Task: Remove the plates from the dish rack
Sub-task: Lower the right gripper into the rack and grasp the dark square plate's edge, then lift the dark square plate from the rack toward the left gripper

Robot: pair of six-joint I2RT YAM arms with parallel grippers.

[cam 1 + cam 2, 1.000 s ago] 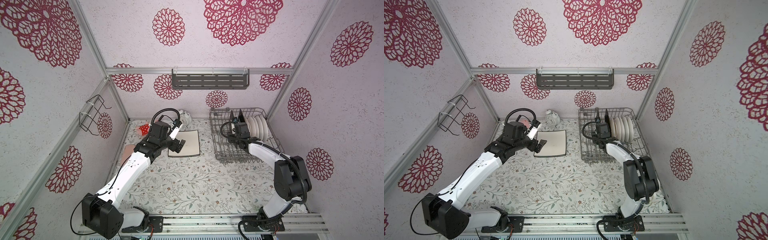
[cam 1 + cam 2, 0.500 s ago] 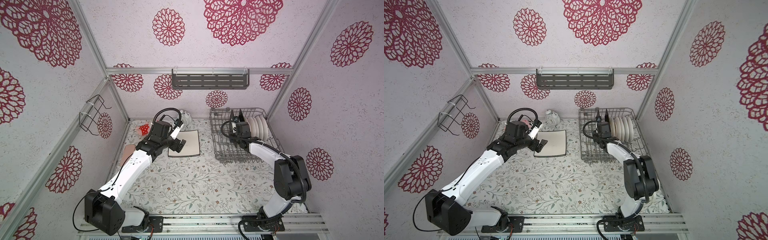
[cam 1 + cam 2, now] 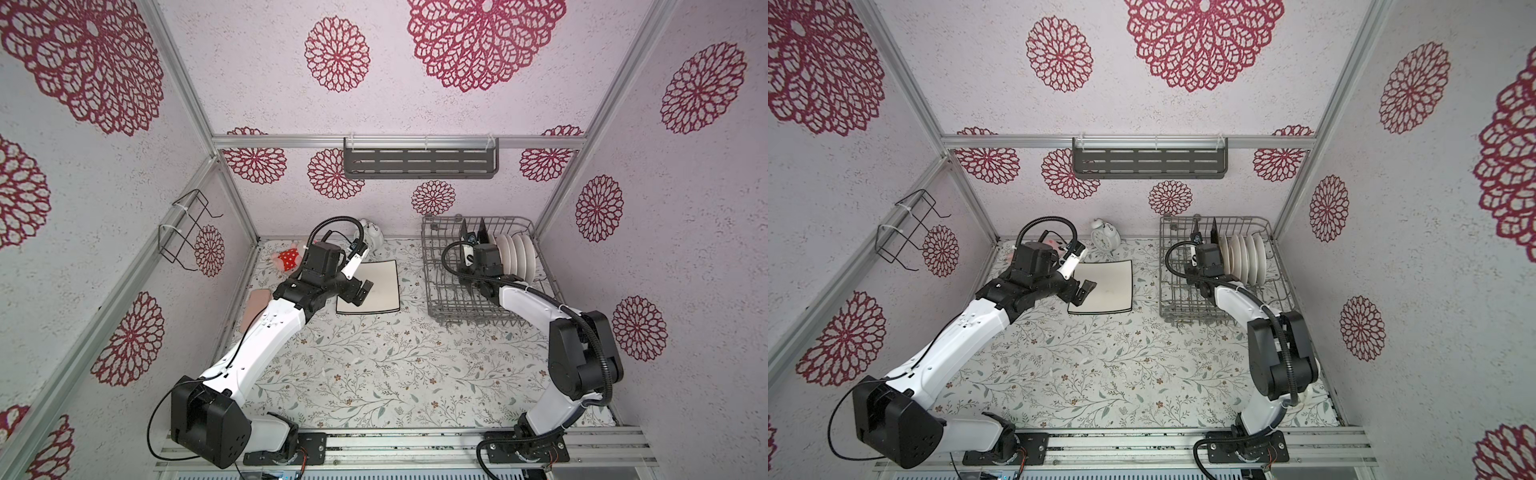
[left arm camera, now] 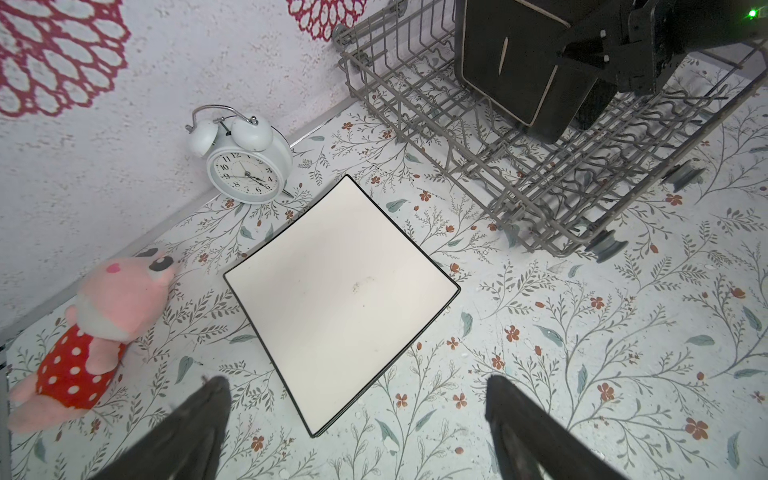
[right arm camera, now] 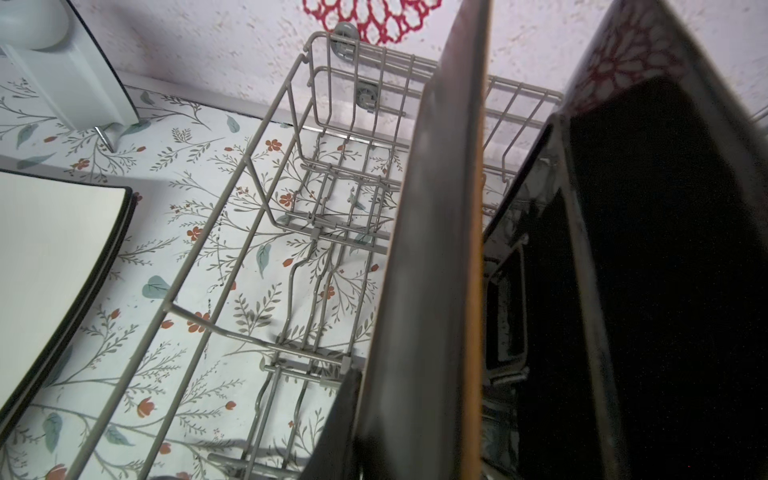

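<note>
Right wrist view: black-backed plate (image 5: 432, 249) stands pinched inside the right gripper (image 5: 409, 415).

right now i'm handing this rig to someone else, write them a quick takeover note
Left gripper: open, empty, above the square white plates, which lie flat on the table, apparently two stacked.
Right gripper: inside the dish rack, fingers apparently shut on an edge of the black-backed square plate, which stands upright in the tines.
Also racked: a second black-backed plate beside it and a row of round white plates.
Done: the square white ones are out.
Left: lift out the gripped plate, then the rest.
</note>
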